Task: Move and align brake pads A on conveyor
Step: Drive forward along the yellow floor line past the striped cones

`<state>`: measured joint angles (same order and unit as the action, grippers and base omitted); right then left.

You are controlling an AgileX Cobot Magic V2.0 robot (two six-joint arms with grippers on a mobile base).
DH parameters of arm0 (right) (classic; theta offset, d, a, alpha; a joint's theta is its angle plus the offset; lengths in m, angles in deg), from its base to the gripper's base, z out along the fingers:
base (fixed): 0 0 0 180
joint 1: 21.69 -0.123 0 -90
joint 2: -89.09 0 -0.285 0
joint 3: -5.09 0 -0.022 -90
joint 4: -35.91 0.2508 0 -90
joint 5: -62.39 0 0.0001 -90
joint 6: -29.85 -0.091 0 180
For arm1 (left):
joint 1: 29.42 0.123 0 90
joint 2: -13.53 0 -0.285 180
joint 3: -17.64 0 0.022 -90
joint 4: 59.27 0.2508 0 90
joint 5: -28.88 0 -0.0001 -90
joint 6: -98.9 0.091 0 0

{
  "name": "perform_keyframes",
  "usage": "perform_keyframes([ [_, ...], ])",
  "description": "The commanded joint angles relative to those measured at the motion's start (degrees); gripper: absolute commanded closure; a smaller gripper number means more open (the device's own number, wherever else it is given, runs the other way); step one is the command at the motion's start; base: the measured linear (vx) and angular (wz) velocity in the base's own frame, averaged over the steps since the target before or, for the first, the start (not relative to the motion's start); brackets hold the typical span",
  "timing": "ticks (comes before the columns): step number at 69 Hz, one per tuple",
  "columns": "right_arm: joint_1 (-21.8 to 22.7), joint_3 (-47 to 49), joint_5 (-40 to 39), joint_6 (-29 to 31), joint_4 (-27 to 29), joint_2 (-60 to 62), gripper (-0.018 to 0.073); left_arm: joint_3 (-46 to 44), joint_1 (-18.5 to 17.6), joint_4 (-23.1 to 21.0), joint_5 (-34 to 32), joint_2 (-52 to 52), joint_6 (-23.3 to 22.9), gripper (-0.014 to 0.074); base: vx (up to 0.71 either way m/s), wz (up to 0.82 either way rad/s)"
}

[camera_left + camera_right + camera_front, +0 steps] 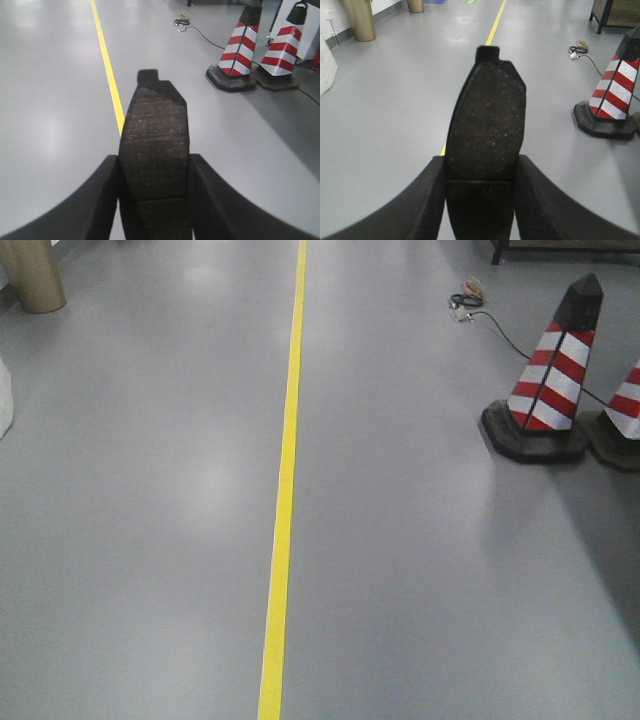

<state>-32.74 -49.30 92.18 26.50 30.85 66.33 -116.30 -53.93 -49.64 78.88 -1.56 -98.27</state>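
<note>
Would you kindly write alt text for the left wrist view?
The left gripper is shut on a dark brake pad above grey floor. A yellow line runs ahead; two striped cones stand right.

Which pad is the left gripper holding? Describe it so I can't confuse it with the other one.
In the left wrist view, the yellow floor line runs down behind the left gripper. The brake pad clamped there shows scored lines across its face; the right gripper's pad is smooth and speckled.
</note>
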Motion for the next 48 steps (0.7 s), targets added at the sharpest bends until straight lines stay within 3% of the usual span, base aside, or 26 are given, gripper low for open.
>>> perform_keyframes([
  [1,0.23,1.69,-5.51,0.56,-0.73,-0.53,0.0561,-1.52,-0.30,0.34,-5.40,-0.89,0.02,0.0602,0.88,-0.01],
  [48,0.23,1.69,-5.51,0.56,-0.73,-0.53,0.0561,-1.52,-0.30,0.35,-5.21,-0.89,0.02,0.0602,0.81,-0.07],
])
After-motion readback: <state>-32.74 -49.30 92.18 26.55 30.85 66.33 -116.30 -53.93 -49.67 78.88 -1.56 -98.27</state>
